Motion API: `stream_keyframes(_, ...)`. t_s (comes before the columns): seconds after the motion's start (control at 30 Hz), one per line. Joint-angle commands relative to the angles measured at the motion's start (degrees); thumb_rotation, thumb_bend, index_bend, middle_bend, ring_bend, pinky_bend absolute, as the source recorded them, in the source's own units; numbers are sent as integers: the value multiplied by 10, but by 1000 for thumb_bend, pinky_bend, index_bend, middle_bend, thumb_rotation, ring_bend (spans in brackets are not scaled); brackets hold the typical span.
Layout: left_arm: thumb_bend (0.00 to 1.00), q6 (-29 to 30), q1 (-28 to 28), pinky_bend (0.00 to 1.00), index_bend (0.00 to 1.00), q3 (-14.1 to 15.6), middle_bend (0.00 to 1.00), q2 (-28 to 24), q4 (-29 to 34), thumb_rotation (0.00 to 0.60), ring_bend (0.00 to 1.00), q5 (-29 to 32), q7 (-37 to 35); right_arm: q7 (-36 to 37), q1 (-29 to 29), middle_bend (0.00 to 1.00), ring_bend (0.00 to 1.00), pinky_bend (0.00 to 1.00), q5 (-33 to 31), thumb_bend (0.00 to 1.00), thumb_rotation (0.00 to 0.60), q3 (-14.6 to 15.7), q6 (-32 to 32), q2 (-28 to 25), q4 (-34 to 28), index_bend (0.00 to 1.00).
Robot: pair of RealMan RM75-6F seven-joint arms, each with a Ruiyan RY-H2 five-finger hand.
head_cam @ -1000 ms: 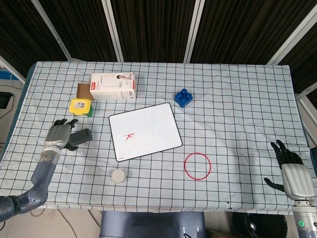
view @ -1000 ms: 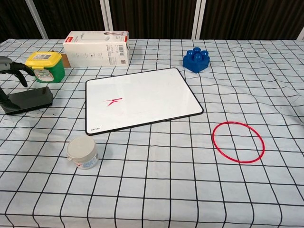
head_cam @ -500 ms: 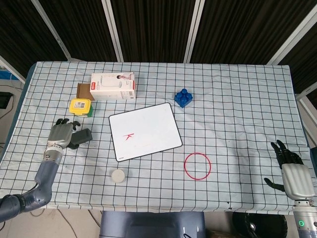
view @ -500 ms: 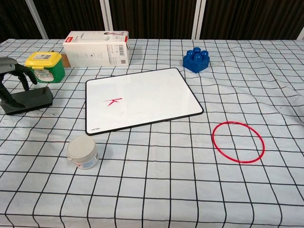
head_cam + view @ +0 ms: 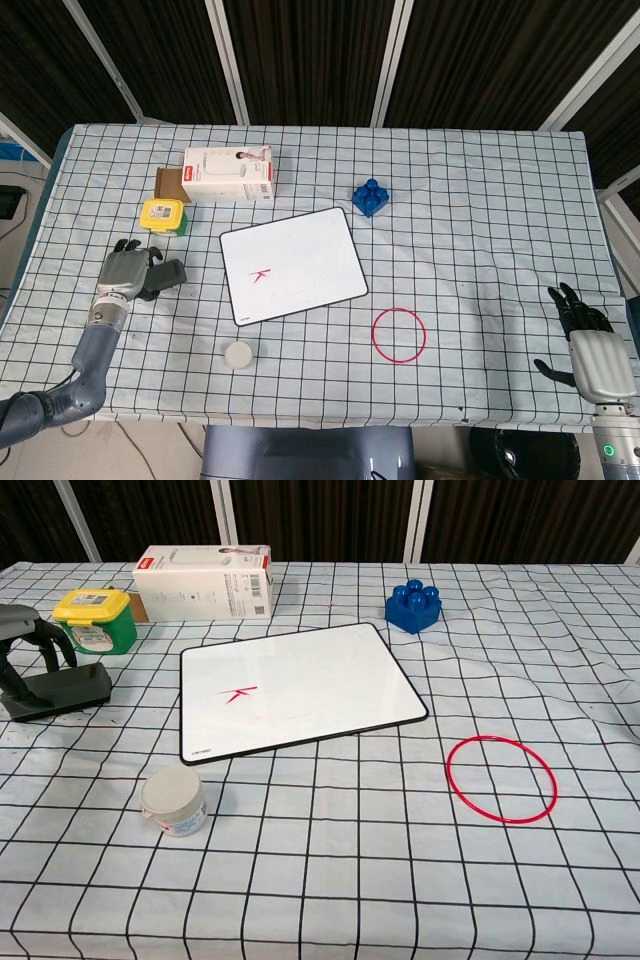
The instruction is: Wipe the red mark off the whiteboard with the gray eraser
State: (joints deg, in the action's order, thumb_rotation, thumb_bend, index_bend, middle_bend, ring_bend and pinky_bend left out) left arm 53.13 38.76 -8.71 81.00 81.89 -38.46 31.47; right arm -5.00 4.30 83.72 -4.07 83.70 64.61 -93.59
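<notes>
Gray eraser (image 5: pixel 62 691) lies at the table's left edge, long axis running left-right, directly under the left hand (image 5: pixel 122 271), whose fingers straddle it without a clear grip, while the whiteboard (image 5: pixel 291 264) with its red mark (image 5: pixel 261 275) sits just right and the open right hand (image 5: pixel 590 345) waits far off.

At the lower left of the head view, the grey metallic left hand (image 5: pixel 120 272) lies palm-down at the end of its grey forearm, which rises from the bottom left corner; its dark fingers (image 5: pixel 45 645) curl downward at the left edge of the chest view. At the lower right, the right hand (image 5: pixel 590 350) rests with black fingers spread apart, holding nothing.
</notes>
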Motion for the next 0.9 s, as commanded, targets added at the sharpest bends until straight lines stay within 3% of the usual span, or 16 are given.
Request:
stream_keyframes(0.03,204,-3,3,77,327,5,386,5,-8,600,100,3,3,1,0,42,180,213,-1,40,600,0,0,0,0,0)
stream_keyframes(0.4,248,3,3,78,419,5,455,-4,7,600,128,-16,-12,4,0,42,180,213,-2,39,600,0,-1,-1,-2,0)
stream_keyframes(0.7,248,47,7,79,416,-14,453,-62,116,600,128,-83,-19,8,0,42,181,213,-4,40,600,0,-4,-3,-5,0)
stream_keyframes(0.9,248,35,44,79,411,-30,457,-64,141,600,128,-97,8,9,-1,42,180,213,-4,40,600,1,-3,-4,-7,0)
